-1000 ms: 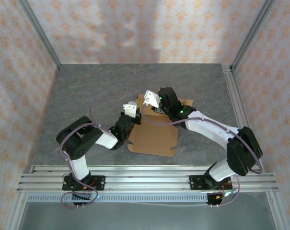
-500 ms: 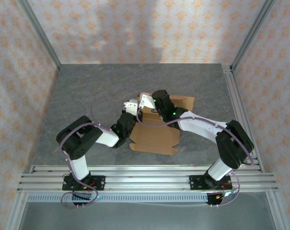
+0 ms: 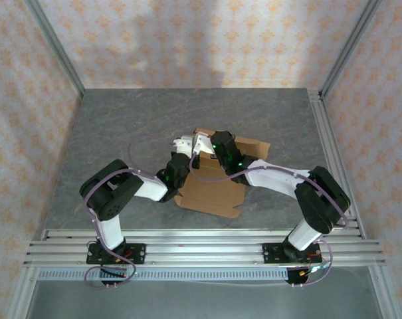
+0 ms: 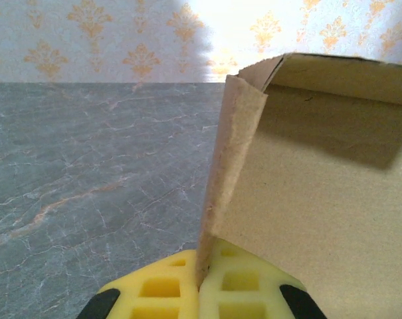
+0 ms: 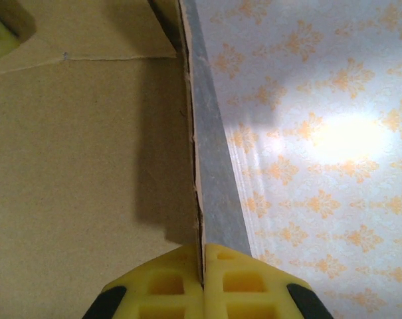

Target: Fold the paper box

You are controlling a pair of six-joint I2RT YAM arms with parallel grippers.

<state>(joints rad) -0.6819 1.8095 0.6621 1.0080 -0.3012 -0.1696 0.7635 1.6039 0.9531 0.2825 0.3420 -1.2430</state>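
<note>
At the bottom of the top view, an aluminium rail (image 3: pixel 201 244) carries both arm bases. Just above it, in the lower centre of the frame, the paper box (image 3: pixel 210 191) lies on the grey marbled desk (image 3: pixel 121 119). Its near panel is flat and notched, and its far flaps are raised. The two arms bend in from either side and meet over the box's far left part, near the frame's centre.

The left gripper (image 3: pixel 186 143) is clamped on a raised flap. In the left wrist view its yellow pads (image 4: pixel 161 292) pinch the foot of an upright cardboard flap at the lower centre, and the flap rises toward the upper right.

Just beside it, the right gripper (image 3: pixel 199 146) is also pressed together on the cardboard. In the right wrist view its own pads (image 5: pixel 164 282) squeeze the thin edge of a panel running up the left side.

Beyond the desk stands a patterned wall (image 3: pixel 207 40).
</note>
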